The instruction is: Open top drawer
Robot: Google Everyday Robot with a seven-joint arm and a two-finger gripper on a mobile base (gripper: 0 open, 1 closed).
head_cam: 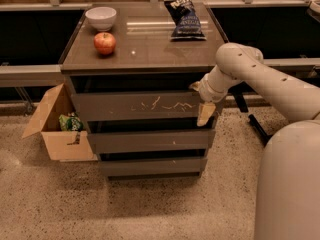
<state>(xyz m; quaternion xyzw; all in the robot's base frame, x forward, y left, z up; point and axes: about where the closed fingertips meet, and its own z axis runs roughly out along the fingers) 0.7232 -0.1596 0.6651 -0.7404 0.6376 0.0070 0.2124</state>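
The top drawer (140, 106) is the widest grey-brown front of the cabinet, with pale squiggly scratches across its middle. It sits flush under the cabinet top, with a dark gap above it. My gripper (201, 102) is at the right end of this drawer front, close against it at the upper right corner. The pale arm reaches in from the right. Two narrower drawer fronts (150, 140) lie below.
On the cabinet top (145, 44) are a white bowl (101, 17), a red apple (105, 43) and a dark chip bag (183, 18). An open cardboard box (57, 129) stands on the floor to the left. My own base (287, 184) fills the right foreground.
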